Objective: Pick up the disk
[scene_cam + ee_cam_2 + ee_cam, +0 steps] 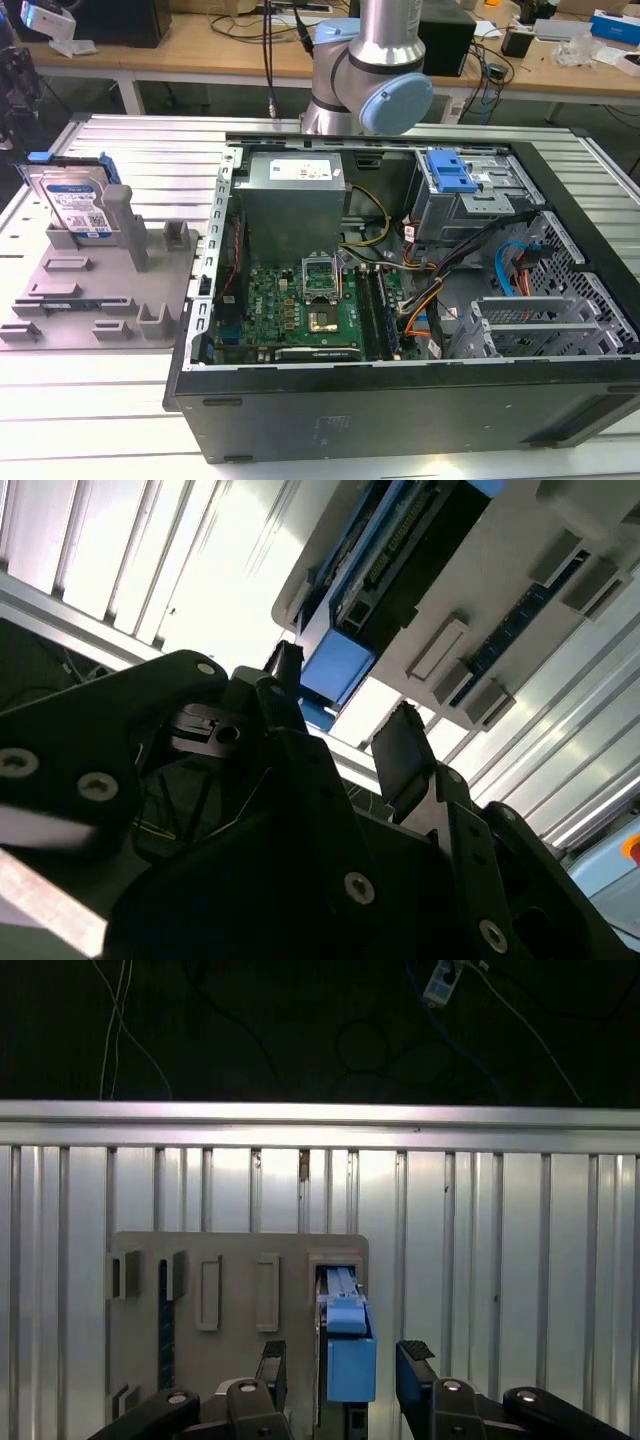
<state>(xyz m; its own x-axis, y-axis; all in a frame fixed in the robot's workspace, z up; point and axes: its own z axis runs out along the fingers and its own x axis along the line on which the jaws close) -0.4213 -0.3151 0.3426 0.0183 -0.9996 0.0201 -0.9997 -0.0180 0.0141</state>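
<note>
The disk (75, 200) is a silver hard drive with a white-and-blue label and blue side rails. It stands on edge in the grey holder tray (90, 290) at the exterior view's left. In the first wrist view my gripper (343, 1360) is open, one black finger (272, 1360) on each side of the disk's blue rail end (348, 1350), with gaps on both sides. The second wrist view shows the gripper (343, 702) spread the same way near the blue rail (335, 668) of the disk (400, 550). Nothing is held.
An open computer case (400, 300) with motherboard, power supply and a blue drive-bay bracket (450, 170) lies to the exterior view's right of the tray. The arm's joint (370, 70) rises behind it. The ribbed metal table (500, 1260) carries the tray's upright posts (130, 225).
</note>
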